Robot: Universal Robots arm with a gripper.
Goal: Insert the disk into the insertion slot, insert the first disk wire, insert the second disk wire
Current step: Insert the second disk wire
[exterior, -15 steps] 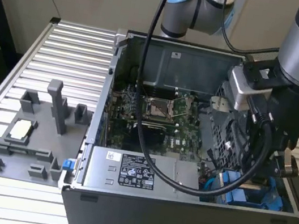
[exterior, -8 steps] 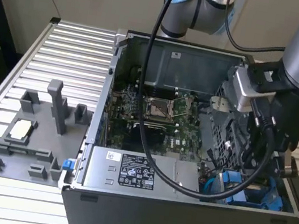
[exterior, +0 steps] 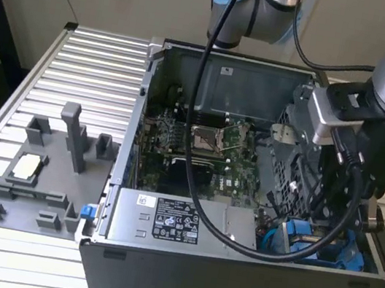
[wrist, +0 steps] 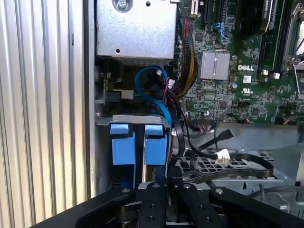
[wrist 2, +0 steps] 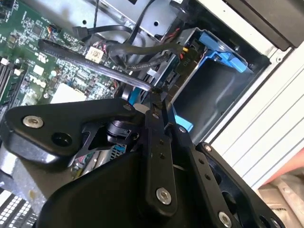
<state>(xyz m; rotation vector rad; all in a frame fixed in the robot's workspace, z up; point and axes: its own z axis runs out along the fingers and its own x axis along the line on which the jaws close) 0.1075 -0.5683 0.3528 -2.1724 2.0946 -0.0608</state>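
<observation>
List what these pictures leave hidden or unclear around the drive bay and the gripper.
- Gripper fingertips: in the second wrist view they end among dark cables; what they grip cannot be told.
- Disk: in the first wrist view the blue carrier front shows; the drive body is hidden in the insertion slot.
- Insertion slot: in the exterior view the arm and its black cable cover most of it.
- Disk wires: whether any is plugged in is hidden behind the cable bundle.
</observation>
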